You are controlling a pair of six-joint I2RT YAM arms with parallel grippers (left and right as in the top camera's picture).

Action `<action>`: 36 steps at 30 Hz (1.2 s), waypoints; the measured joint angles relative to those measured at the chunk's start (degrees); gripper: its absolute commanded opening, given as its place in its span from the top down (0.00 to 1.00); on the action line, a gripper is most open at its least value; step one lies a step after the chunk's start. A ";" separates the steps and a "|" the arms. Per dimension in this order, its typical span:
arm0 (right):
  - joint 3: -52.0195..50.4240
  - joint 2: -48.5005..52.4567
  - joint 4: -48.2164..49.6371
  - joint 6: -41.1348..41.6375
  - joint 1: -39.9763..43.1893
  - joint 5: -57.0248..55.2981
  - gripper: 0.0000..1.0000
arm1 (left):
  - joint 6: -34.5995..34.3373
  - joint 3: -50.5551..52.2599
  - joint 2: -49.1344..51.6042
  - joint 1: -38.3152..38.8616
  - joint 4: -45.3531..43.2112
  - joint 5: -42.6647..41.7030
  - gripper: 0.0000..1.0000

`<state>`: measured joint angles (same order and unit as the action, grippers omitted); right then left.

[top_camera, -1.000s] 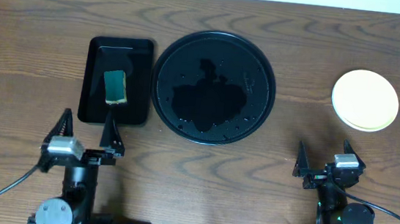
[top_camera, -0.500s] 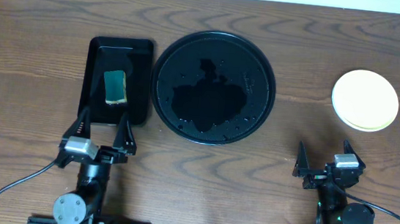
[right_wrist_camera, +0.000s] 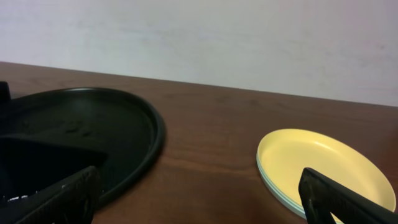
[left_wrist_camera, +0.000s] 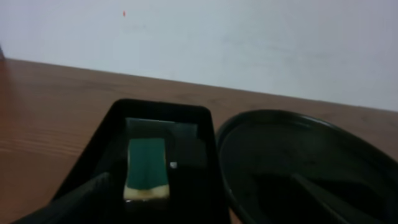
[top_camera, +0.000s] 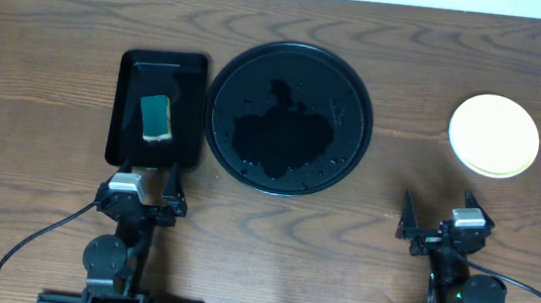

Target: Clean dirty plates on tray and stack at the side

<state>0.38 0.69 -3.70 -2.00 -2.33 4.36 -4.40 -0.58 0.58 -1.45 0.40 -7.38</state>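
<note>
Currently, the left fingers [top_camera: 174,198] stand spread apart and grasp nothing. They are positioned just beside the near edge of the small rectangular black plastic tray [top_camera: 193,74]. A green-and-yellow sponge [top_camera: 156,118] lies inside that tray. The right fingers [top_camera: 407,219] are likewise released and empty, over the brown wooden tabletop [top_camera: 41,50]. The large round glossy black tray [top_camera: 352,80] sits at centre, its floor showing droplets and a dark irregular patch. The small round plastic plates [top_camera: 494,135] are stacked on the tabletop at the right, well apart from the round tray. The pale yellow plate is uppermost, with a pale mint-green rim beneath.
</note>
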 measured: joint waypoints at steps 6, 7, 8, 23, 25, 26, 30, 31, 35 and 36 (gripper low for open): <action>0.00 0.00 0.00 0.00 0.00 -0.02 0.01 | 2.80 -0.09 0.00 0.00 0.26 0.07 0.13; 0.00 0.00 0.00 0.00 0.00 -0.02 0.01 | 3.04 -0.09 0.00 0.00 0.26 0.07 0.13; 0.00 0.00 0.00 0.00 0.00 -0.02 0.01 | 3.17 -0.09 0.00 0.00 0.26 0.07 0.13; 0.00 0.00 0.00 0.00 0.00 0.00 0.01 | 3.41 -0.09 0.00 0.00 0.26 0.07 0.13; 0.00 0.00 0.00 0.00 0.00 0.00 0.01 | 3.39 -0.09 0.00 0.00 0.26 0.07 0.13; 0.00 0.00 0.00 0.00 0.00 -0.02 0.01 | 3.41 -0.09 0.00 0.00 0.28 0.07 0.13; 0.00 0.00 0.00 0.00 0.00 0.00 0.01 | 3.41 -0.09 0.00 0.00 0.28 0.07 0.13; 0.00 0.00 0.00 0.00 0.00 -0.02 0.01 | 3.41 -0.09 0.00 0.00 0.28 0.07 0.13; 0.00 0.00 0.00 0.00 0.00 0.00 0.01 | 3.41 -0.09 0.00 0.00 0.28 0.07 0.13; 0.00 0.00 0.00 0.00 0.00 -0.02 0.01 | 3.41 -0.09 0.00 0.00 0.26 0.07 0.13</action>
<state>0.38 0.69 -3.70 -2.00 -2.33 4.34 -0.99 -0.67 0.58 -1.45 0.67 -7.31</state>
